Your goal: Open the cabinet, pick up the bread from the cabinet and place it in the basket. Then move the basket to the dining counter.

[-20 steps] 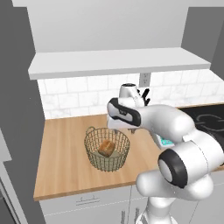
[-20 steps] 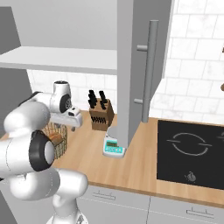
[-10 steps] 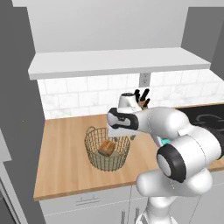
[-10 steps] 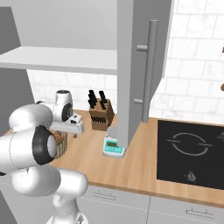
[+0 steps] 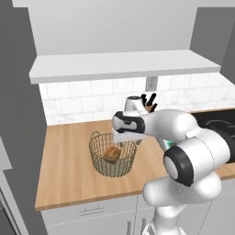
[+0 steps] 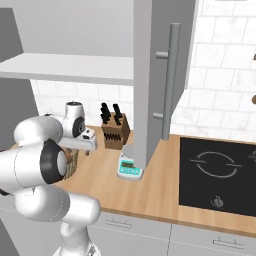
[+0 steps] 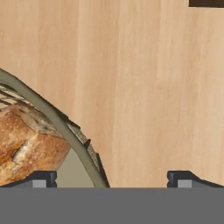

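cabinet (image 6: 152,85): overhead and off to the side of the gripper, door swung out edge-on with its long metal bar handle (image 6: 170,82) showing, white shelf (image 5: 124,65) spanning above the work area
tabletop (image 5: 64,156): light wood, spread beneath the gripper, white tile backsplash behind, low drawer fronts below
hob (image 6: 220,172): black glass, set in the tabletop well off to the side of the gripper, beyond the open door
basket (image 5: 113,155): tan wire mesh, round, standing on the tabletop directly under the gripper; in the hand view its rim (image 7: 52,114) curves between the two fingertips
knife block (image 6: 115,131): wooden with black handles, behind the gripper against the backsplash
gripper (image 7: 111,177): released, jaws spread wide, poised over the basket's rim, one fingertip inside the rim line and one outside, grasping nothing
scale (image 6: 129,169): small teal-and-white, on the tabletop beside the gripper, at the foot of the open door
bread (image 5: 112,153): golden-brown chunk lying inside the basket, below the gripper and apart from its fingertips; crust close to one fingertip in the hand view (image 7: 26,144)
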{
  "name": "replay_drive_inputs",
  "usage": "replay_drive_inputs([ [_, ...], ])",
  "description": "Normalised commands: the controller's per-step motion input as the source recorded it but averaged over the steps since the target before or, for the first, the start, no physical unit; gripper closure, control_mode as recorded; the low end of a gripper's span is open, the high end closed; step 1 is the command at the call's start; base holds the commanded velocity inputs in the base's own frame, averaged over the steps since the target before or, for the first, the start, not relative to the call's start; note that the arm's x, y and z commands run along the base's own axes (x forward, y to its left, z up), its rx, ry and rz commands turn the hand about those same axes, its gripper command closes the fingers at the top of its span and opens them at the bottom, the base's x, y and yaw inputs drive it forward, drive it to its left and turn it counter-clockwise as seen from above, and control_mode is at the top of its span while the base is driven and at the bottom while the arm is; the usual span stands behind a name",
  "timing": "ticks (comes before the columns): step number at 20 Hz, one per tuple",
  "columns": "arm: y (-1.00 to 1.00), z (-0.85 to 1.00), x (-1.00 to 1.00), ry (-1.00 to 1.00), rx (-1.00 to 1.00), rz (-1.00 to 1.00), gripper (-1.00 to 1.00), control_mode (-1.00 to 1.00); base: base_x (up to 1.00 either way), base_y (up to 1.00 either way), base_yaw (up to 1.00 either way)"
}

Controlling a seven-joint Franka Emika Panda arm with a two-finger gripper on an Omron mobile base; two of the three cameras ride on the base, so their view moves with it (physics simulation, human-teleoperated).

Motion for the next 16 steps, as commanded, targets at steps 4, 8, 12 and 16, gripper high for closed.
replay_drive_inputs([
  [4, 0.39, -0.06, -0.18, 0.0, -0.01, 0.02, 1.0, -1.0, 0.0, 0.0, 0.0],
  [8, 0.4, -0.03, -0.23, 0.0, -0.01, 0.01, 1.0, -1.0, 0.0, 0.0, 0.0],
  [12, 0.36, -0.01, -0.23, 0.0, 0.0, 0.0, 1.0, -1.0, 0.0, 0.0, 0.0],
  [16, 0.25, 0.0, -0.22, 0.0, 0.0, 0.0, 1.0, -1.0, 0.0, 0.0, 0.0],
])
